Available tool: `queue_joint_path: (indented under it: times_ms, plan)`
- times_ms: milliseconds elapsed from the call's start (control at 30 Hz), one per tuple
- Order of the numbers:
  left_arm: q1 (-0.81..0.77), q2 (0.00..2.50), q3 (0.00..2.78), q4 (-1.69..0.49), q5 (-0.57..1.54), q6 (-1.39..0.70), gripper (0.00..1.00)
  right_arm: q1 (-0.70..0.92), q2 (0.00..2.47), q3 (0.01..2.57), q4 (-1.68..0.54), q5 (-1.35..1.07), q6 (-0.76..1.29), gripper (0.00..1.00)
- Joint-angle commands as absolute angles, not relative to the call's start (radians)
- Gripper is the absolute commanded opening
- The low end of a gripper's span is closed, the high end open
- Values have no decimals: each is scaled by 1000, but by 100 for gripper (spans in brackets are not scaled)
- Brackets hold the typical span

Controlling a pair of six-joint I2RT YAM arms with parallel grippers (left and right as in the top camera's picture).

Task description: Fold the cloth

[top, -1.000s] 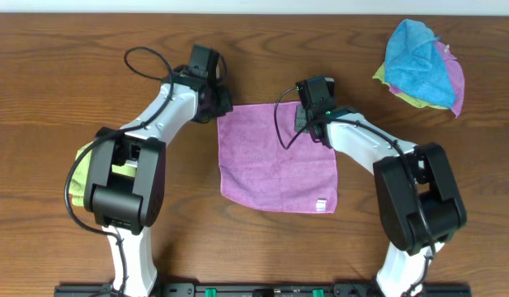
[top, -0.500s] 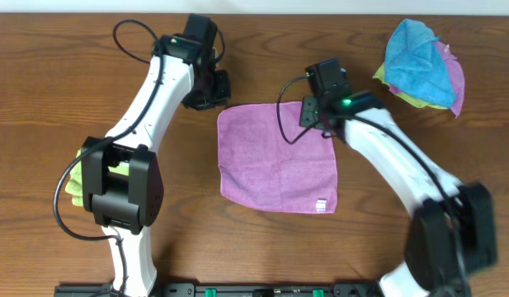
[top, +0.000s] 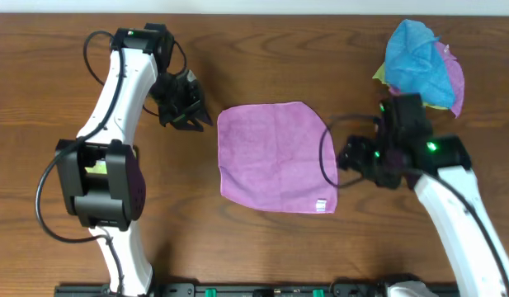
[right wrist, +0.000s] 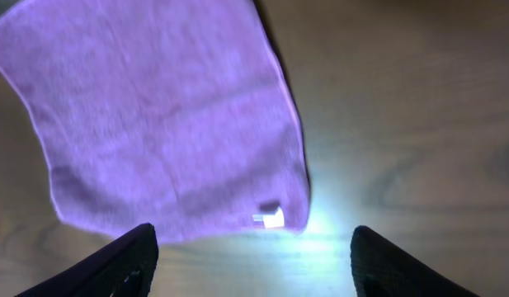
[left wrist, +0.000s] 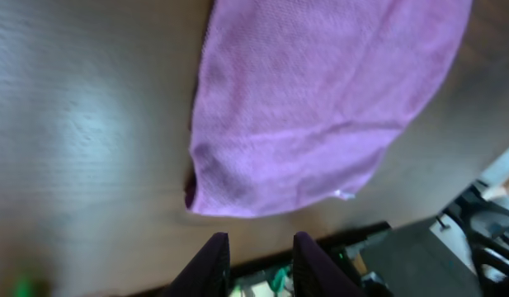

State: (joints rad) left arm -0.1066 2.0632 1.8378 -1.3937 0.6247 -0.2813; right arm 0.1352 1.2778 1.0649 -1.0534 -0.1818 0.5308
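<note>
"Why is neither claw on the cloth (top: 275, 157)?"

"It lies flat on the tabletop (top: 262, 49). The left claw (left wrist: 258, 247), slightly apart, hovers beside one corner. The right claw (right wrist: 256, 247), wide apart, faces the tagged corner, probably lining up grips."

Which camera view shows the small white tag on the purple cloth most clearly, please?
The right wrist view: the white tag appears large, by a corner of the purple cloth. Overhead shows it only as a tiny speck; the left wrist view shows a faint white bit at the cloth's edge.
</note>
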Motion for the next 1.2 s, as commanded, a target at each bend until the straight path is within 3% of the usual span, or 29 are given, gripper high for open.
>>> queue_joint_path:
  times_ms: [0,200,333,700,967,1167]
  plan:
    - [-105,1977,1832,-1427,677,-267,31,90,1190,976,-1060,-287,536,77]
    - [-105,1854,1757,-1490,678,-279,33,23,1071,831,-1063,-372,506,76]
    - [-105,1703,1568,-1417,699,-316,35,-3,1039,800,-1064,-379,471,76]
    - [-105,1328,915,-925,740,-517,52,-8,1038,769,-1046,-400,421,75]
    - [-105,1301,654,-523,835,-597,58,-8,1039,532,-803,-548,480,76]
    - [-105,1301,552,-338,840,-631,66,-8,1039,400,-666,-581,524,78]
